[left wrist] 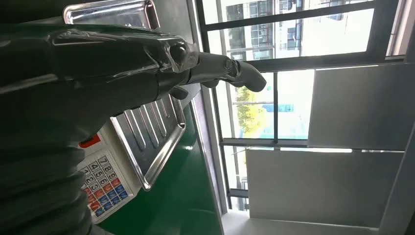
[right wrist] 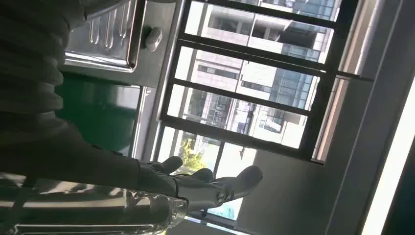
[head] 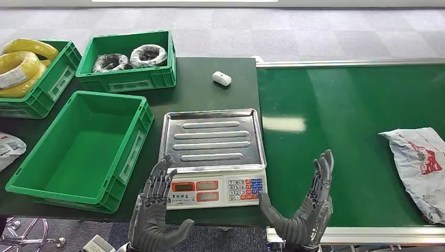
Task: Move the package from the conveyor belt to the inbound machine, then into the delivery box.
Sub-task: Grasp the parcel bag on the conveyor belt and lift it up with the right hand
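The package (head: 420, 170), a crumpled grey bag with a red label, is lying at the right edge of the frame on the green conveyor belt (head: 341, 121), partly cut off by the frame. I am holding my right hand (head: 307, 210) at the lower centre, palm up, its fingers (head: 322, 173) spread wide and gripping nothing. My left hand (head: 157, 210) is hovering just left of it, equally wide and bare, overlapping the front of the scale (head: 212, 157), which I am taking for the inbound machine.

The bag is looking limp and slippery, so I am judging that a one-sided grab could let it sag or slide free over the belt's rim. It is also well apart from my right hand, so a long reach is needed.

The empty green box (head: 78, 149) is sitting left of the scale on the dark surface (head: 210, 92). Further up, two crates are holding black coils (head: 131, 56) and yellow coils (head: 21, 65), and a small white object (head: 221, 79) is lying beyond the tray. Nothing is standing between my right hand and the bag.
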